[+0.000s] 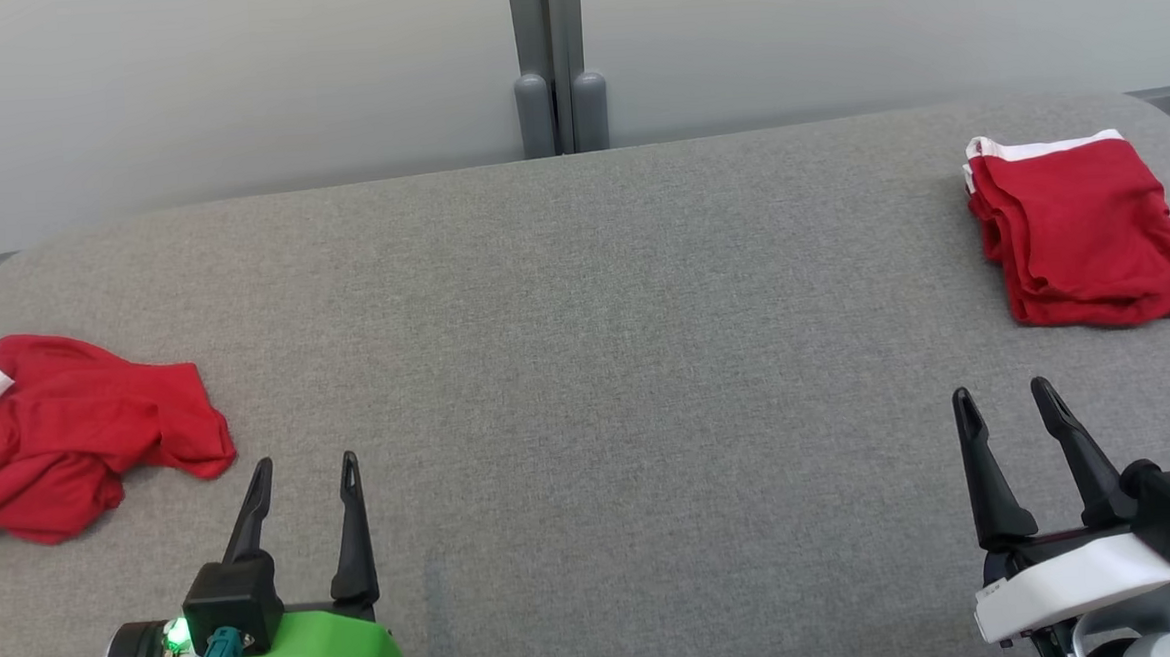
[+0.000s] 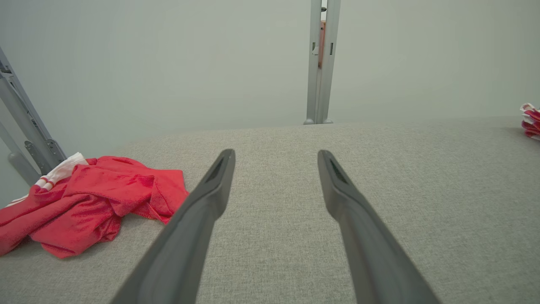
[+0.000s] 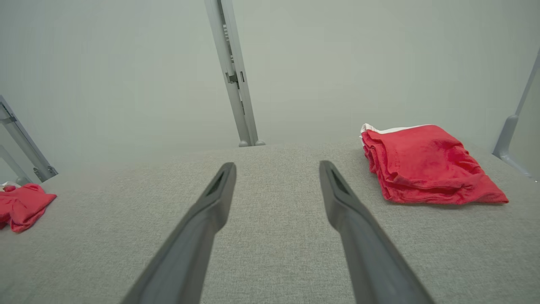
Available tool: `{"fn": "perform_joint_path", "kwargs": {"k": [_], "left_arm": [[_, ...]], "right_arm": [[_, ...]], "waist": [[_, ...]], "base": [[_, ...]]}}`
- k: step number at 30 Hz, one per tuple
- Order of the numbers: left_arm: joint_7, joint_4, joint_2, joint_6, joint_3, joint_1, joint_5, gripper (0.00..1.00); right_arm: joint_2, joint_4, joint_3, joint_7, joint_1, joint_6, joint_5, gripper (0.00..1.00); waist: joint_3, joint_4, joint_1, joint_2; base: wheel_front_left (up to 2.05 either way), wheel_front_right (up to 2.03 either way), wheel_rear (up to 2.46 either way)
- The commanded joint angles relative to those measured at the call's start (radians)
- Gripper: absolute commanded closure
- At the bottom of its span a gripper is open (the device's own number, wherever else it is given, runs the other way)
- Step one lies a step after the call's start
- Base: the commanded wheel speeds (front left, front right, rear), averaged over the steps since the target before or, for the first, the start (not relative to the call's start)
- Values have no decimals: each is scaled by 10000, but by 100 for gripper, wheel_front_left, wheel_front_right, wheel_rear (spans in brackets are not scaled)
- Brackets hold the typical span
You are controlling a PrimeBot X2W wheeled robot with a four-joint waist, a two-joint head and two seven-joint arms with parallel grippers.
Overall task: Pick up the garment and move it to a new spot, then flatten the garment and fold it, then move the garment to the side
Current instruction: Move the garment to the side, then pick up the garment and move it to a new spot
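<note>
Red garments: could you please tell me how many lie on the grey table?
2. The crumpled garment lies at the left edge of the table; the folded garment lies far right. None appears hidden.

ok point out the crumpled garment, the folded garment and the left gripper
crumpled garment (image 1: 80, 435): head view, middle of the red heap
folded garment (image 1: 1086, 232): head view, centre of its top layer
left gripper (image 1: 307, 463): head view, midway between its fingertips
</note>
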Motion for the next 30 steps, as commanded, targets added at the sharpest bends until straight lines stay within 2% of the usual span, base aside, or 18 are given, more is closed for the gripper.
{"fn": "perform_joint_path", "kwargs": {"k": [1, 18, 22, 30], "left_arm": [[-1, 58, 88, -47, 3, 188, -71, 0], [-58, 130, 69, 15, -66, -268, -150, 0], [-86, 78, -31, -23, -101, -571, -76, 0], [-147, 40, -299, 59, 200, -1077, -67, 0]], "right_arm": [[17, -103, -33, 58, 157, -15, -72, 0], [128, -390, -131, 133, 146, -15, -119, 0], [-5, -588, -191, 199, 101, -15, -156, 0], [-424, -1119, 10, 541, -288, -15, -54, 0]], "waist": [[-46, 7, 1, 0], [140, 253, 1, 0], [359, 870, 1, 0], [843, 2606, 1, 0]], "base": [[0, 0, 0], [0, 0, 0], [0, 0, 0], [0, 0, 0]]}}
